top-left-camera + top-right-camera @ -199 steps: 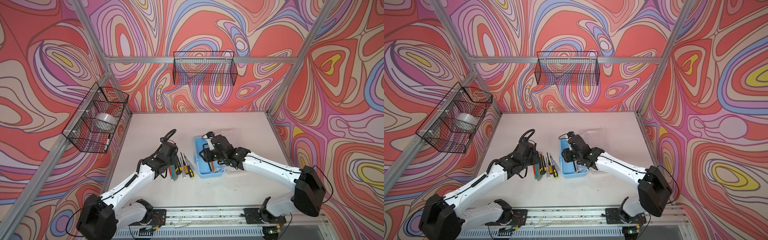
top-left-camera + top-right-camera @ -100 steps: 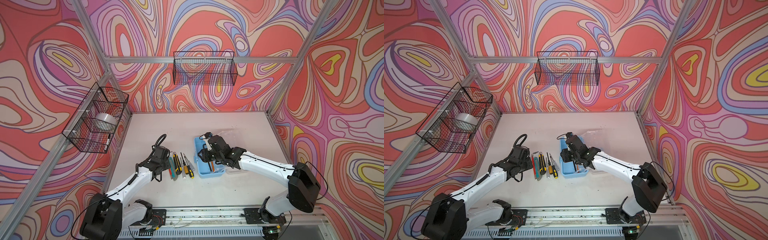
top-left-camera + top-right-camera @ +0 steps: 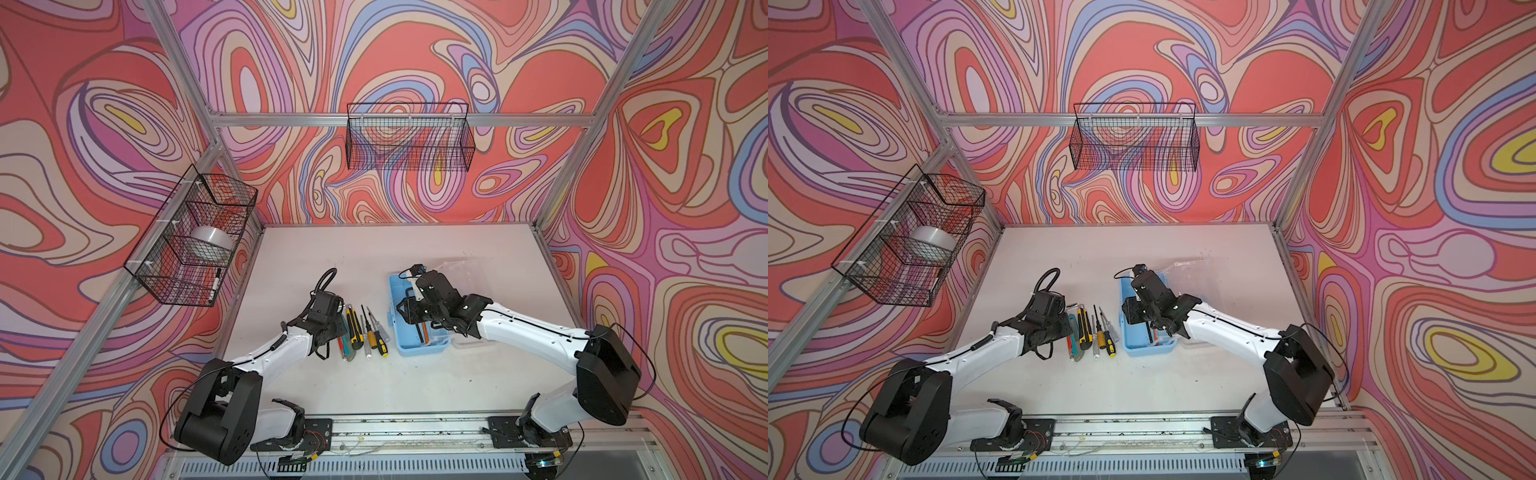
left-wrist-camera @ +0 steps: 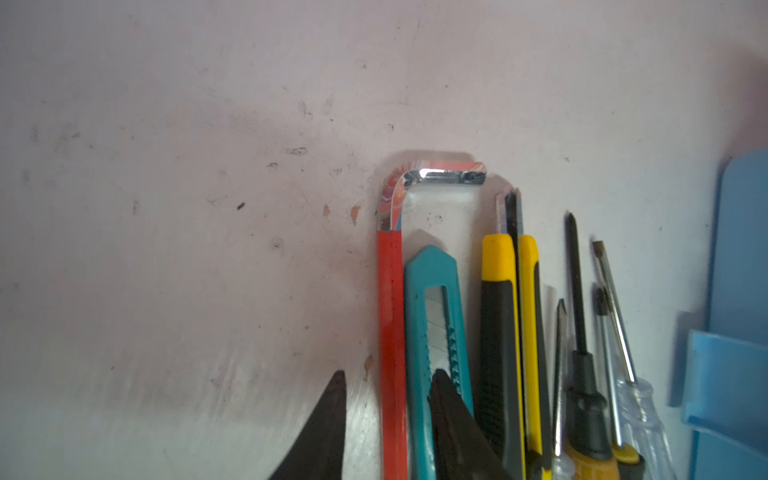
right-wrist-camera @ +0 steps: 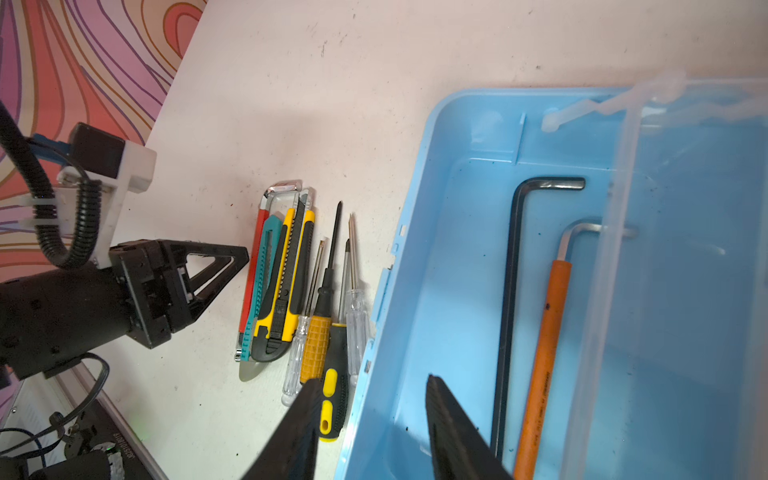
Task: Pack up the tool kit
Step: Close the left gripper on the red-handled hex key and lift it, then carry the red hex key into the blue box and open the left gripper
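A robotics lab cell: aluminium frame (image 3: 399, 119), swirl-printed walls (image 3: 415, 50), two robot arms (image 3: 282, 353) bolted to a rail (image 3: 415, 428) at 6 o'clock.

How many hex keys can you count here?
3. The red-sleeved hex key lies on the table beside the teal knife; the black hex key and the orange-sleeved hex key lie inside the blue case. More may be hidden there.

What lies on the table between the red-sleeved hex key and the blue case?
A tight row of tools: a teal utility knife, a yellow-black utility knife, then four screwdrivers. The left wrist view shows it best.
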You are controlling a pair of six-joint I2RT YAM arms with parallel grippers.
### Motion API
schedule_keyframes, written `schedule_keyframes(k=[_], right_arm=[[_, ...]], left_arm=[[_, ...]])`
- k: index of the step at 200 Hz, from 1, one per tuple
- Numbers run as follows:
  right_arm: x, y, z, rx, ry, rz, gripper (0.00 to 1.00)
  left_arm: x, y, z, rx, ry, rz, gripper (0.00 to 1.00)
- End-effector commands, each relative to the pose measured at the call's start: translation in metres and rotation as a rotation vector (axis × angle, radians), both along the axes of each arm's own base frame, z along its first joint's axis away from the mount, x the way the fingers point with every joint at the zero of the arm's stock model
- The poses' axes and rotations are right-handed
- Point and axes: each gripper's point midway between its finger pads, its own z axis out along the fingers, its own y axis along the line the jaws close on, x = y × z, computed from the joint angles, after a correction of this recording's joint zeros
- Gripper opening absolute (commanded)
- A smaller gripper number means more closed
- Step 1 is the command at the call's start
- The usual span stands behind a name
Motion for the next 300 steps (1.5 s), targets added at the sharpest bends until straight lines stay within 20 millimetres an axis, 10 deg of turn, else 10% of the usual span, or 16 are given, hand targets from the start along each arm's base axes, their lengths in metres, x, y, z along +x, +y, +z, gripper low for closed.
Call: schedule_keyframes(k=[1, 114, 175, 246, 300], right_arm=[[0.006, 0.004, 0.002, -0.01, -0.02, -0.004, 0.44], [0.009, 0.003, -0.007, -0.034, -0.018, -0.007, 0.43], [0.009, 0.0, -0.009, -0.039, -0.017, -0.016, 0.44], [0.017, -0.007, -0.002, -0.031, -0.039, -0.051, 0.44], [0.032, -0.039, 0.023, 0.018, -0.078, -0.161, 0.44]], left_arm=[[0.001, 0.001, -0.007, -0.009, 0.015, 0.021, 0.3], [-0.004, 0.003, -0.03, -0.001, 0.067, 0.044, 0.23], [0.0, 0.003, -0.026, 0.024, 0.085, 0.028, 0.0], [-0.002, -0.003, 0.049, -0.037, -0.042, -0.024, 0.0], [0.006, -0.072, 0.123, -0.238, -0.222, -0.122, 0.0]])
